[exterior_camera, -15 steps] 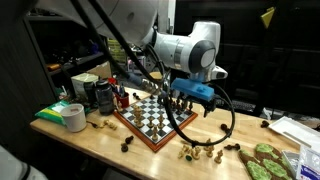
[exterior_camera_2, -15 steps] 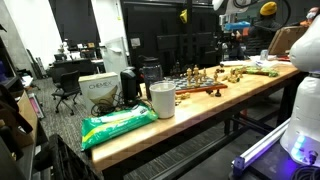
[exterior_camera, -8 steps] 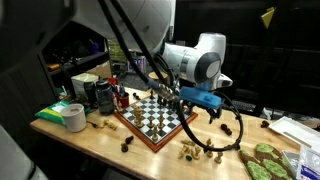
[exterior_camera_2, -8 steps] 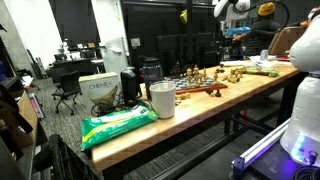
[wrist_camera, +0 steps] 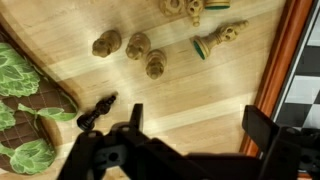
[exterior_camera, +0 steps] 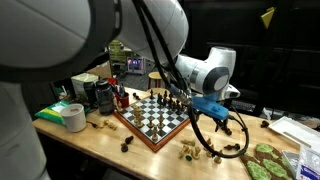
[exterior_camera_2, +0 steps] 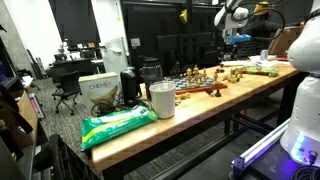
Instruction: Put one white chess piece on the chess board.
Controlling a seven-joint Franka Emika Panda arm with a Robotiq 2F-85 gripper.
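The robot arm [exterior_camera: 205, 68] crosses an exterior view, its nearest link a big blur in front of the camera, and angles down over the wooden worktop [exterior_camera: 100, 140]. The chess board [exterior_camera: 152, 118] lies flat on the worktop, a reddish-brown frame around black and white squares, with a few dark pieces standing at its far side. In the wrist view only its frame and a strip of squares show, at the right border.

A dark mat with a green leaf pattern [wrist_camera: 18, 100] lies on the worktop at the opposite side of the wrist view, well apart from the board.

The gripper [wrist_camera: 196, 118] hangs above the bare wood between board and mat, just off the board's frame. Its jaws stand wide apart, one dark finger [wrist_camera: 134, 118] toward the picture's left and one toward its right. Nothing is between them and they touch nothing.

Beyond the jaws, three pale chess pieces [wrist_camera: 138, 46] sit clustered on the wood, touching or nearly touching one another. Near them a pale piece with a green base [wrist_camera: 220, 40] lies on its side, its base away from the board's frame. A dark pawn [wrist_camera: 97, 112] lies on its side near the mat, just beside the finger on that side; the finger is well above it and the two do not touch.
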